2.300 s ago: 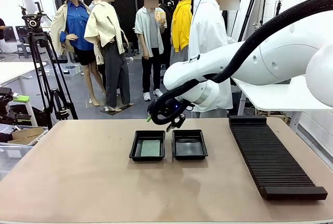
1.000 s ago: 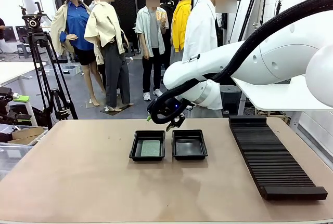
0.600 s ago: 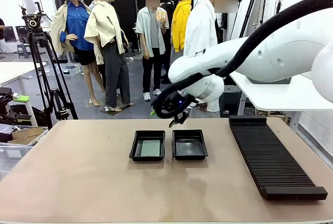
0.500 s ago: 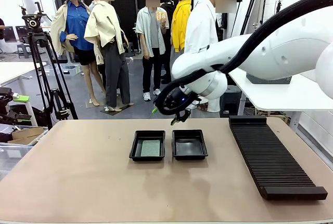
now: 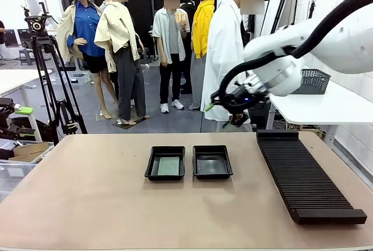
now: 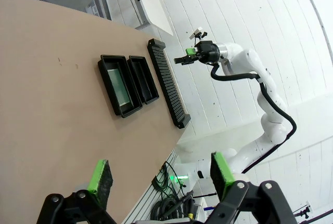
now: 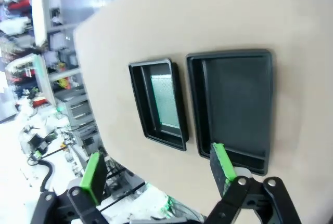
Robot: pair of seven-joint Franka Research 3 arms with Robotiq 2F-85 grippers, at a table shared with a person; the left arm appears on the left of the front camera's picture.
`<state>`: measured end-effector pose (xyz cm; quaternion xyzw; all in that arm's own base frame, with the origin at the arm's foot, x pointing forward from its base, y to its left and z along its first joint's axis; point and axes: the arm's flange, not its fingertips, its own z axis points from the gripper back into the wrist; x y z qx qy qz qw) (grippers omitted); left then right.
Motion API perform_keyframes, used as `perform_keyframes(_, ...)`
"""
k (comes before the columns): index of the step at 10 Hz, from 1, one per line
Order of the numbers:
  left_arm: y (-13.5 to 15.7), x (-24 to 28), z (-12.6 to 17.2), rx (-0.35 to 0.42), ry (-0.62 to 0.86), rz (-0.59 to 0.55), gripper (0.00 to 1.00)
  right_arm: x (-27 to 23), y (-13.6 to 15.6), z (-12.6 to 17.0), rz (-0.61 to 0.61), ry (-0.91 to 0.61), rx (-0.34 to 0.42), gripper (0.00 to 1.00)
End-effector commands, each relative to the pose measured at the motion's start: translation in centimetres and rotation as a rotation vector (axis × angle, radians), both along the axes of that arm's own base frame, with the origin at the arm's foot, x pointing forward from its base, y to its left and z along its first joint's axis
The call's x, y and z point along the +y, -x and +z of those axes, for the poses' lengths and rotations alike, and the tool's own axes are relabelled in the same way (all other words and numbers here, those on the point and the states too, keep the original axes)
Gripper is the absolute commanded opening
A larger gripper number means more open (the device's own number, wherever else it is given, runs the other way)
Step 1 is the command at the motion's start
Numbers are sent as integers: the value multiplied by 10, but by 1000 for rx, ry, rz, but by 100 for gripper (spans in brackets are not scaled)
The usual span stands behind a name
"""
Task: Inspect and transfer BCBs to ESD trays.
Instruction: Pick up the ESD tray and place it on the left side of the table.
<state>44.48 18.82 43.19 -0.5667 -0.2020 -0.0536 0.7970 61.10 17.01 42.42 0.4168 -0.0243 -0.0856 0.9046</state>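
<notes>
Progress looks partial: one green board (image 5: 168, 166) lies flat in the left tray (image 5: 150, 167); the right tray (image 5: 213, 164) is bare. My right gripper (image 7: 156, 168) and left gripper (image 6: 160, 171) both hang wide open, empty. I'd pinch the next board by its edges, lowering it level.

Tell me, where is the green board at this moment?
In the front view, the board lies flat in the left tray, near the middle of the table; the empty right tray sits just right of it, and the rack farther right.
</notes>
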Motion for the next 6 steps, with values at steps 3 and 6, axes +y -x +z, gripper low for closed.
perform_keyframes(3, -4, -16, 5, 11, -35, -17, 100, -89, 13, -9, -4, -207, 31, 100)
perform_keyframes(6, -7, -52, 18, 32, -75, -35, 100, -137, 16, -17, 2, -289, 19, 100)
